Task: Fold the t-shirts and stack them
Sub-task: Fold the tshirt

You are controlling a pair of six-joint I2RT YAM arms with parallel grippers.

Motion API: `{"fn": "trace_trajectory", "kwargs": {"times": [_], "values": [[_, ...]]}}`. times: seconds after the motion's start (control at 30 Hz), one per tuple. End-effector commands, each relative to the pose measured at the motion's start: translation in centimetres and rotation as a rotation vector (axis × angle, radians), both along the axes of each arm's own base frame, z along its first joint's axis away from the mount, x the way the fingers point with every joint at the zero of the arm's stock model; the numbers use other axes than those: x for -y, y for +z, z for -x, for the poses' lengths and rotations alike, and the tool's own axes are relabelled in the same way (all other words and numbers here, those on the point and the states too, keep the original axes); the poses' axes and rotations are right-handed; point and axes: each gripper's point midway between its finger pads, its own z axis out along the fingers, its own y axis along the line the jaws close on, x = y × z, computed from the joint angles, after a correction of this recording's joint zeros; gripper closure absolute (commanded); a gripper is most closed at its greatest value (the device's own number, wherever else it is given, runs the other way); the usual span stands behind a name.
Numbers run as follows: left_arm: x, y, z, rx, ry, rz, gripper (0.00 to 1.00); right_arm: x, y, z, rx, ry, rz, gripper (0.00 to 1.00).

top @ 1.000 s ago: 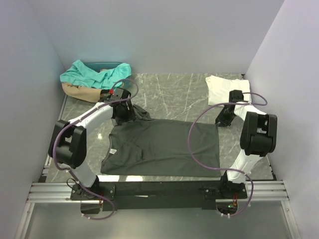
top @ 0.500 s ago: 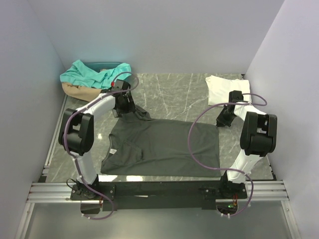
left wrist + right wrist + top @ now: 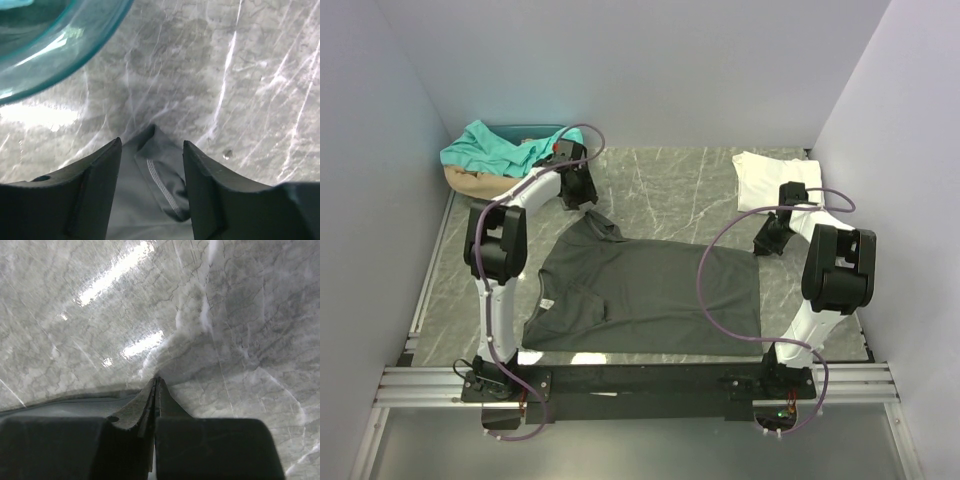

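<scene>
Grippers | left gripper (image 3: 151, 146) spread astride charcoal t-shirt (image 3: 650, 290) sleeve | right gripper (image 3: 155, 381) pinching its corner

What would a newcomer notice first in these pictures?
The dark grey t-shirt spread flat in the middle, between both arms. The right gripper is shut on its far right corner, while the open left gripper hovers over its far sleeve. A teal and tan pile fills the far left corner.
</scene>
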Motion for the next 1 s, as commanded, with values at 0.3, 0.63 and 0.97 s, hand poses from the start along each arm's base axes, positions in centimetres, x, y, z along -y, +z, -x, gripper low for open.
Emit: {"fn": "trace_trajectory", "kwargs": {"times": [0.3,0.63,0.97], "values": [[0.3,-1.4,0.4,-0.056,-0.021,-0.002,0.46,0.0,2.0,-0.9,0.052,0.018,0.01,1.0],[1.2,-1.1,-0.1,-0.045,-0.03,0.04,0.59,0.0,2.1,-1.1,0.054,0.019,0.009,1.0],[1.5,-1.7,0.7,-0.071,-0.04,0.063,0.81,0.0,2.0,-1.1,0.054,0.02,0.006,1.0]]}}
